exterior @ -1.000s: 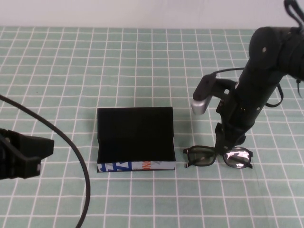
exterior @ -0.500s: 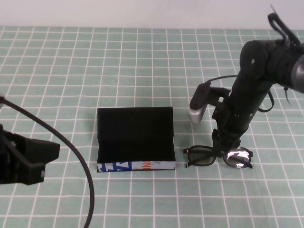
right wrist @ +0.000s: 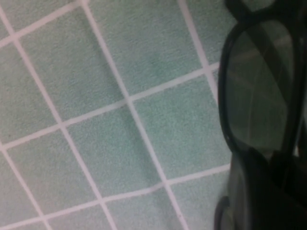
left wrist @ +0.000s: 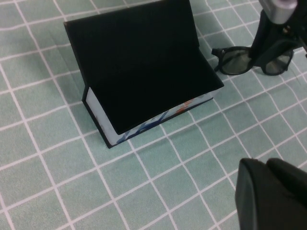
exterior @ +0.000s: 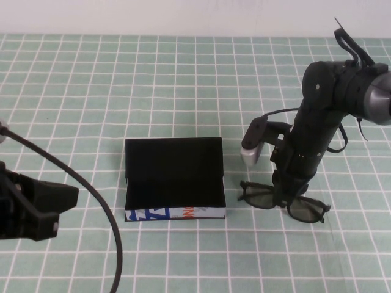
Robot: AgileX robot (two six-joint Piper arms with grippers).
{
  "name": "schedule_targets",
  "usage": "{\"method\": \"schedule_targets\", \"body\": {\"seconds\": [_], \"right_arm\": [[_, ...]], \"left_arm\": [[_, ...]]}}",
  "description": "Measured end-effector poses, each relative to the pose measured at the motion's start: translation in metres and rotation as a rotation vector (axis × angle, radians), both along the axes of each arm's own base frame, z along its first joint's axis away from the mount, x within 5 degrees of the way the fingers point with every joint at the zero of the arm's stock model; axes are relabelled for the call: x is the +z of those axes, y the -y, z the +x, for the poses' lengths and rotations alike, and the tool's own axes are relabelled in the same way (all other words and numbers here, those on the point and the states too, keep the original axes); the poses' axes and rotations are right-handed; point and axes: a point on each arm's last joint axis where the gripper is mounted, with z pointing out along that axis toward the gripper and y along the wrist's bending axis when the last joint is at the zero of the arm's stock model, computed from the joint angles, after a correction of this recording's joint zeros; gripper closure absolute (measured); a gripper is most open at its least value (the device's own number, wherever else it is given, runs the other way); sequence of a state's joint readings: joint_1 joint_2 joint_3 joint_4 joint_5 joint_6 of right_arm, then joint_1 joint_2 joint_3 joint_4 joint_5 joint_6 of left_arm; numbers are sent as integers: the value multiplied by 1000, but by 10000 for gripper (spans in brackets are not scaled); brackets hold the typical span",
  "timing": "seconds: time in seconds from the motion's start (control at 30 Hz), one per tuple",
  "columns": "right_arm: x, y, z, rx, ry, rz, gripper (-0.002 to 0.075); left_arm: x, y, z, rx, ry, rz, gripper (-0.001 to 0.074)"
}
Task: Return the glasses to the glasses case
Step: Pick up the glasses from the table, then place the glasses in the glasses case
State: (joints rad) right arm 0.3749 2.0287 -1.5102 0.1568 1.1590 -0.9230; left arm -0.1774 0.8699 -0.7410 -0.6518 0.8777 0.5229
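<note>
Your right gripper [exterior: 284,196] is clamped on the glasses [exterior: 285,206] at their bridge; the open glasses case [exterior: 175,177] lies directly to its left, long axes at a slight angle. Your left gripper [exterior: 36,204] waits nearer the robot, shut and empty.

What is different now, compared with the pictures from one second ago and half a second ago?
The right gripper, clamped at the bridge of the glasses, has tilted them: the lens farther from the glasses case now sits lower in the high view and no longer shines. The right arm leaned slightly toward the case. The open case has not moved, and the left gripper stayed parked at the table's near left.
</note>
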Motion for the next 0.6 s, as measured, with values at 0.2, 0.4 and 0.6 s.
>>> {"method": "schedule_targets", "body": {"seconds": [0.2,0.4,0.6], "right_arm": [[6,-1,1,15,-9,4,688],[38,-9,17,12,92,63,690],[87,-12,21,12,224,130,692]], "left_arm": [[0,0,0,0,0,0,737],[0,0,0,-1,0,0,737],[0,0,0,-1,0,2,737]]}}
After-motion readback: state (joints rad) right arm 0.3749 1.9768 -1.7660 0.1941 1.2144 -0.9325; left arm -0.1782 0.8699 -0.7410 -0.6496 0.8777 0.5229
